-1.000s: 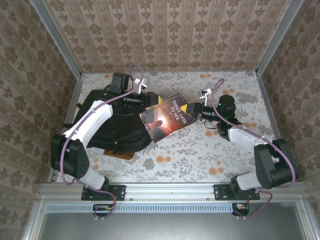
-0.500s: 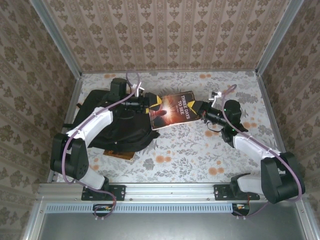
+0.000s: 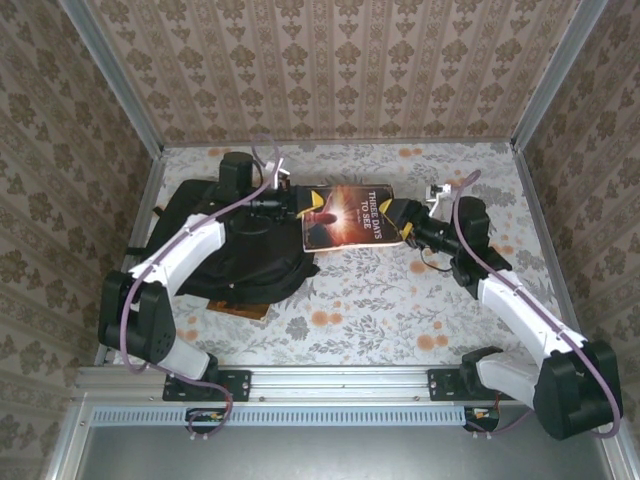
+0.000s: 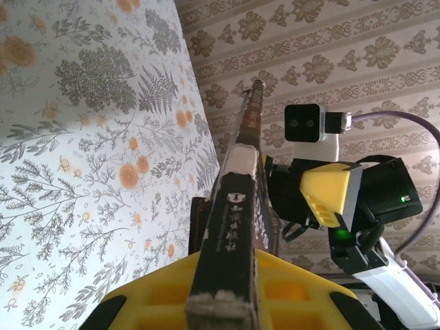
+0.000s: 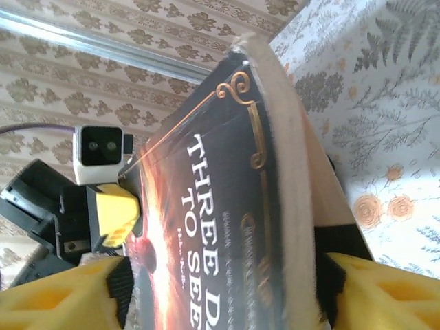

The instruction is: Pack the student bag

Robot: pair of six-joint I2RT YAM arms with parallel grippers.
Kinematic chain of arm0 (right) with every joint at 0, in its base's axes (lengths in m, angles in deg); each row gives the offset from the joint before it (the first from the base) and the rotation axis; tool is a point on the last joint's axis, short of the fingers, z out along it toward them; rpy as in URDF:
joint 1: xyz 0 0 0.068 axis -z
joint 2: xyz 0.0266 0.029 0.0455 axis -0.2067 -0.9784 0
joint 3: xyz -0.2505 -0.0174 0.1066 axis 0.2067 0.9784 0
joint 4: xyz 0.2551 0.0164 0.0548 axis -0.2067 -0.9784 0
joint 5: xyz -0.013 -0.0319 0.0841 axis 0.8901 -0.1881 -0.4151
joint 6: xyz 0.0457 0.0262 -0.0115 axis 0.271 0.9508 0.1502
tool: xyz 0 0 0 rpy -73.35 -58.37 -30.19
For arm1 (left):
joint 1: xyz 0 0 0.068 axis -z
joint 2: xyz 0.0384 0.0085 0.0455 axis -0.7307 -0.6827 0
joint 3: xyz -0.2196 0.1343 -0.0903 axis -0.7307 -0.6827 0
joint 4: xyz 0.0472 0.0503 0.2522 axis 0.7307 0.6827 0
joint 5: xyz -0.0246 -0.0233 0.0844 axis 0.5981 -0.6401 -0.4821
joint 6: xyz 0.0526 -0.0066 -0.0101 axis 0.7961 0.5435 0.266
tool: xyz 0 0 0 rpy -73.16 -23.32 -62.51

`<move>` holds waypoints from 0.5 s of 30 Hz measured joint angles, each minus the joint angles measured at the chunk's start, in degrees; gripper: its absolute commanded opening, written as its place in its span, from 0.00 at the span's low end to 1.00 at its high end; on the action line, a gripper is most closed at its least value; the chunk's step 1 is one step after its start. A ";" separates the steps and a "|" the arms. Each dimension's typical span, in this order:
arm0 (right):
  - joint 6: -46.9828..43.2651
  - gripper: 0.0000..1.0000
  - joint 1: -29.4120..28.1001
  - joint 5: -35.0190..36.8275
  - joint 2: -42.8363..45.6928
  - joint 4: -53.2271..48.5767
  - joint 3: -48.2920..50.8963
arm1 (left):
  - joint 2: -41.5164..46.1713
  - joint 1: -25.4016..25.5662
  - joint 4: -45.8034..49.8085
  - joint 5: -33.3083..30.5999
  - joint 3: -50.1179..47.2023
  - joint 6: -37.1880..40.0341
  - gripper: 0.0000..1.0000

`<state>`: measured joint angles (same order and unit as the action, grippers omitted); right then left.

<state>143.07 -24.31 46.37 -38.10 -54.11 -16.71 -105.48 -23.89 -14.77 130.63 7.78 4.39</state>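
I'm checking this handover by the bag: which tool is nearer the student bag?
Left. The left tool is at the far right edge of the student bag, holding the left end of the book; the right tool is at its right end, farther off.

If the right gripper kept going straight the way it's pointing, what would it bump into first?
The book. The right gripper points straight at it, and the book's edge sits between its fingers, so it would probably push the book almost at once. Beyond the book is the left gripper.
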 measured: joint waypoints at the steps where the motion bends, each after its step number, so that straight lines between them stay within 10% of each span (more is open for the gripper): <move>1: -1.84 0.87 0.33 0.24 0.85 -2.38 -0.87 | 0.66 -0.15 0.02 -0.02 0.00 0.26 0.00; 15: -6.25 1.00 7.65 -12.15 0.13 -5.57 -2.23 | 3.61 0.20 -0.24 1.31 0.02 1.01 0.00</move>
<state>136.81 -16.66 34.21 -37.96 -59.68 -18.94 -101.87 -23.70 -15.01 131.94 7.80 5.40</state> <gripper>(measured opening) 0.997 0.124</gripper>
